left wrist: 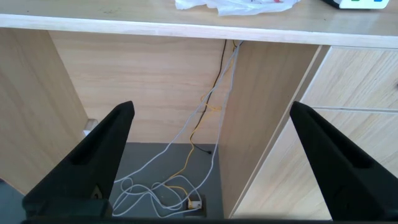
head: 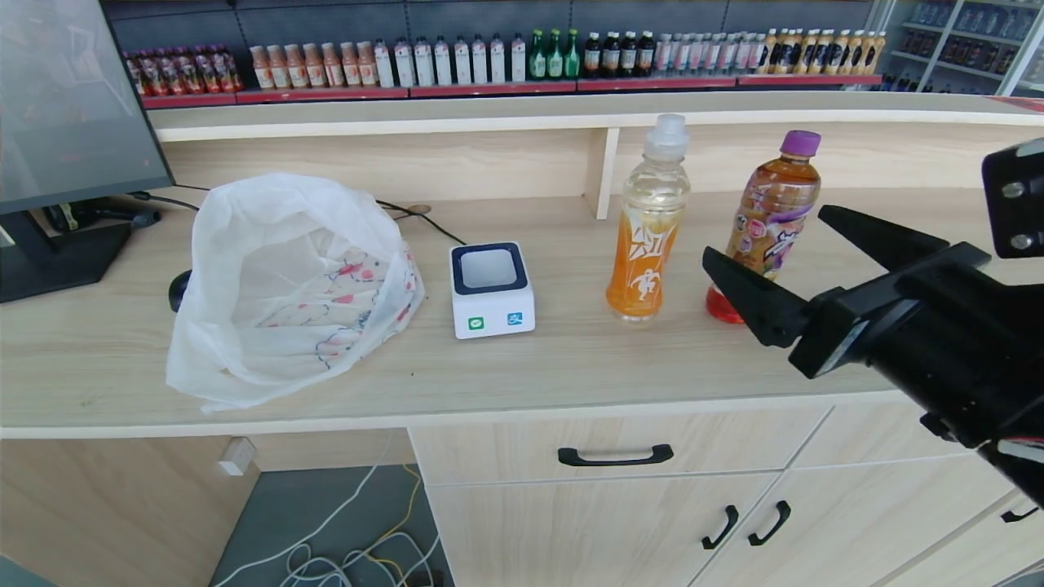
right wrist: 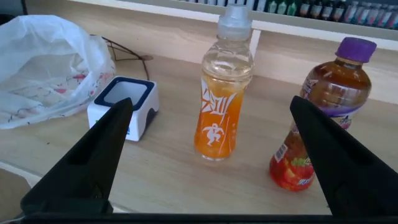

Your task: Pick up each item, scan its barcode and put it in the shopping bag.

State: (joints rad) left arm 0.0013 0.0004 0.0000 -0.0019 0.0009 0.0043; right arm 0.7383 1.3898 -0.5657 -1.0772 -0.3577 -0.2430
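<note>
1. The right gripper (head: 767, 235) hung over the front right of the counter (head: 571, 367), its two black fingers spread wide and gripping nothing.
2. One of those fingers covered part of the base of the purple-capped bottle (head: 771, 214), which stood upright towards the back of the counter. From the wrist camera its red bottom showed between the fingers.
3. The orange bottle (head: 648, 220) with the clear cap stood upright just left of it, close but not touching.
4. The white scanner (head: 492, 289) sat left of the bottles, window facing up, with its cable running off behind it.
5. The shopping bag (head: 285, 285) lay slumped on its side left of the scanner, mouth towards the front. Pink and blue print showed through the thin plastic, and I could not tell whether anything lay inside.
6. A dark round object (head: 179, 289) peeped out behind the bag's left edge, mostly hidden.
7. The left gripper (left wrist: 211, 109) was just above counter height, fingers parted and empty, facing the open recess where loose cables (left wrist: 186, 180) lay on the floor.
8. A monitor (head: 73, 98) at the far left was cut off by the frame.
</note>
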